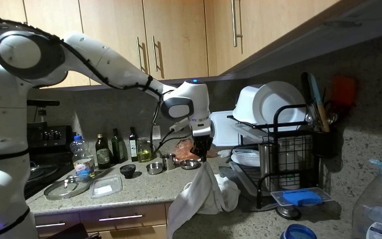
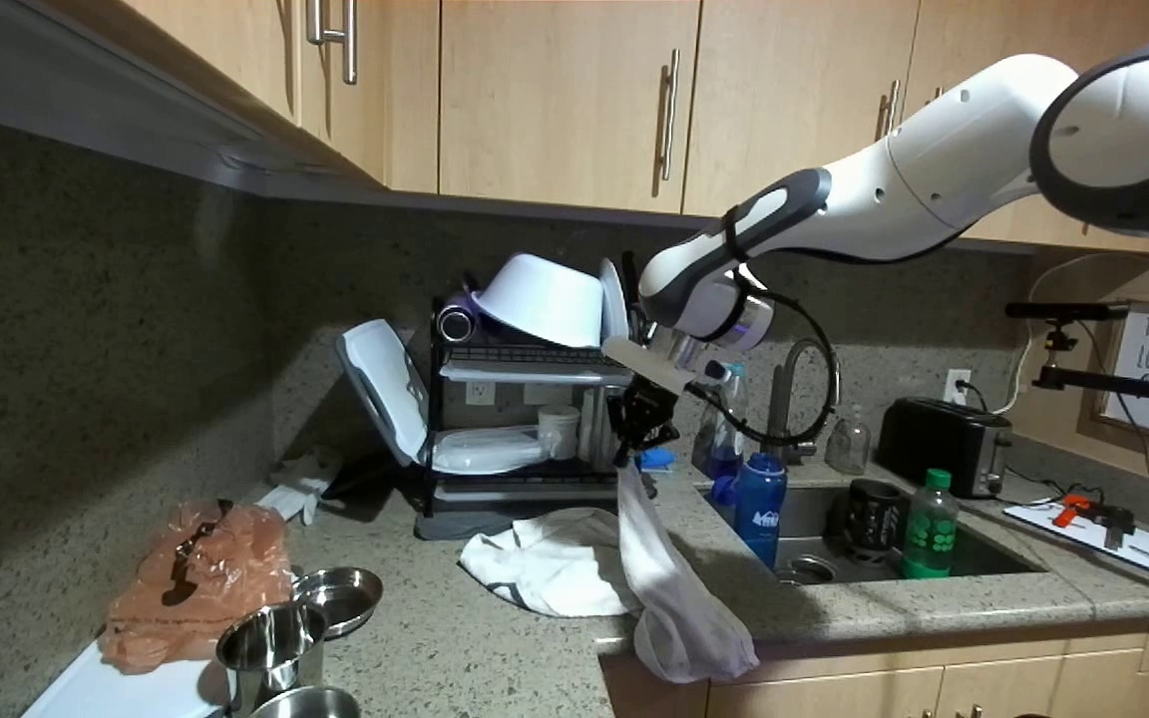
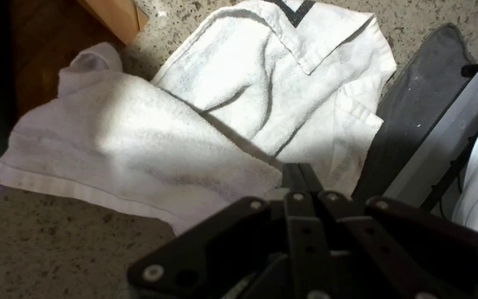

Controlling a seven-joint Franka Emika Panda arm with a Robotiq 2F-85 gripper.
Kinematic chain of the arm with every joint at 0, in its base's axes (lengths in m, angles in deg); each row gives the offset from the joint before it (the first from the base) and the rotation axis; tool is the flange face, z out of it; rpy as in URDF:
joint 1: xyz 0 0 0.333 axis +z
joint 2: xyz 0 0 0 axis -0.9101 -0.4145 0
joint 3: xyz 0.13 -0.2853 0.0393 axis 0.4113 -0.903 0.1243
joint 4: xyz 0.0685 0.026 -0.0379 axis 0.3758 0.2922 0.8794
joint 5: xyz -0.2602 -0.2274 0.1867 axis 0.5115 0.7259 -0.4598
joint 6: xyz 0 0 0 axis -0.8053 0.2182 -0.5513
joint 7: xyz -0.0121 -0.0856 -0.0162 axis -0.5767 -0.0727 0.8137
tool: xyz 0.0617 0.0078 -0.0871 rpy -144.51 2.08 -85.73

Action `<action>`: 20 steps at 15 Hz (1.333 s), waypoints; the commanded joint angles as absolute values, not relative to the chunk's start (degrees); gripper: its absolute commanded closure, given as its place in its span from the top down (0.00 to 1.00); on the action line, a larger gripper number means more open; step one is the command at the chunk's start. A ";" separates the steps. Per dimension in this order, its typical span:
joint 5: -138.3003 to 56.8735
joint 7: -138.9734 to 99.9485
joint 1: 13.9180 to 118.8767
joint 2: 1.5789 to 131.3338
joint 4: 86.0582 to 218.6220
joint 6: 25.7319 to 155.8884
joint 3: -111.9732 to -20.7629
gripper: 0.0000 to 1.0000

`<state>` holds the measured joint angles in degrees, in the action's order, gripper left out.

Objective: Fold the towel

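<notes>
Pinching a white towel (image 2: pixel 609 583), the black gripper (image 2: pixel 622 459) held one part aloft; another lay rumpled on the counter (image 2: pixel 415 618) near the dish rack (image 2: pixel 525 354).

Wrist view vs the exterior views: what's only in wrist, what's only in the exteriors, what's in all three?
Wrist view only: the fingertips close enough to see them meet, and a dark mark near the top that reads clearly as a V.
Both exterior views only, among much else: the arm, wall cabinets, the white bowl on the dish rack, the orange bag.
Shared: the towel hanging from the shut gripper; the counter; the dish rack, just its edge in the wrist view.
</notes>
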<state>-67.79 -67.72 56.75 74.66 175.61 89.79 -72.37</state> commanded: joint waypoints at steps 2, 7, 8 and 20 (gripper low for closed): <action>-65.02 -74.44 58.46 69.64 168.73 88.99 -71.67 0.00; -64.92 -78.40 58.39 65.46 163.86 90.20 -72.16 0.00; -65.24 -79.04 58.18 64.70 163.15 90.66 -72.27 0.00; -65.78 -78.88 57.71 62.59 161.27 90.45 -71.94 0.00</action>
